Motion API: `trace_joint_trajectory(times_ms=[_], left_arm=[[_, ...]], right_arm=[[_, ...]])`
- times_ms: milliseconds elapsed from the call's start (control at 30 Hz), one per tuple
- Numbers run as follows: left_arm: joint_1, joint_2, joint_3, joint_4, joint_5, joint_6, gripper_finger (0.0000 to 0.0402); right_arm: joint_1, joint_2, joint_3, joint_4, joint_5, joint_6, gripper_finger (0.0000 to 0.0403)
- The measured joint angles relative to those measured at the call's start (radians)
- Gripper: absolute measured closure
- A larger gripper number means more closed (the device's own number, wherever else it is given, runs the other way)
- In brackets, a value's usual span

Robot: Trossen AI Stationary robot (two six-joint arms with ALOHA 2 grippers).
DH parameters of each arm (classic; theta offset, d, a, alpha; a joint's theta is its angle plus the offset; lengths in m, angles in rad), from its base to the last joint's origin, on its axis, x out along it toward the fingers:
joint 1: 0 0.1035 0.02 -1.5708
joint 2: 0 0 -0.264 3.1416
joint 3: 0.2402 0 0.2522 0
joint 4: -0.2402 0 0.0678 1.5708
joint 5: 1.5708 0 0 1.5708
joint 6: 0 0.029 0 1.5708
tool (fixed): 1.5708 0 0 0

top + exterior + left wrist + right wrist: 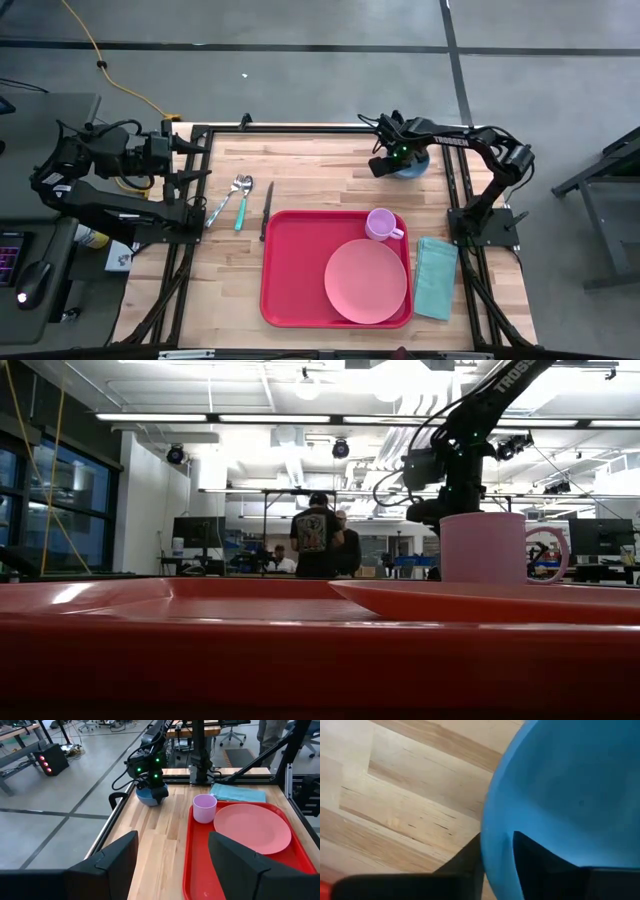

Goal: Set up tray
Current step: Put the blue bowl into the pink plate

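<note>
Blue bowl (560, 795) rim (far corner) between right pincer (495, 852) fingers

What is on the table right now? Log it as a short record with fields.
tray: large red plastic rectangular tray, near table edge
on tray: round pink plate; small pink mug
beside tray: folded teal cloth napkin
cutlery: fork, spoon, knife on the wood, off the tray
right gripper: fingers astride the rim of a blue bowl, far corner
left gripper: open, waiting
</note>
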Motion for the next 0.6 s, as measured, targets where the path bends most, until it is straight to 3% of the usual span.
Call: trace_joint_trajectory(times_ms=[167,600], left_arm=[[0.0,0.0,0.0,0.0,0.0,0.0,0.0128],[0.0,0.0,0.0,0.0,0.0,0.003,0.0128]], right_arm=[[0.001,-0.003,0.003,0.003,0.012,-0.037,0.0392],[0.027,0.0,0.107,-0.108,0.012,-0.078,0.0402]])
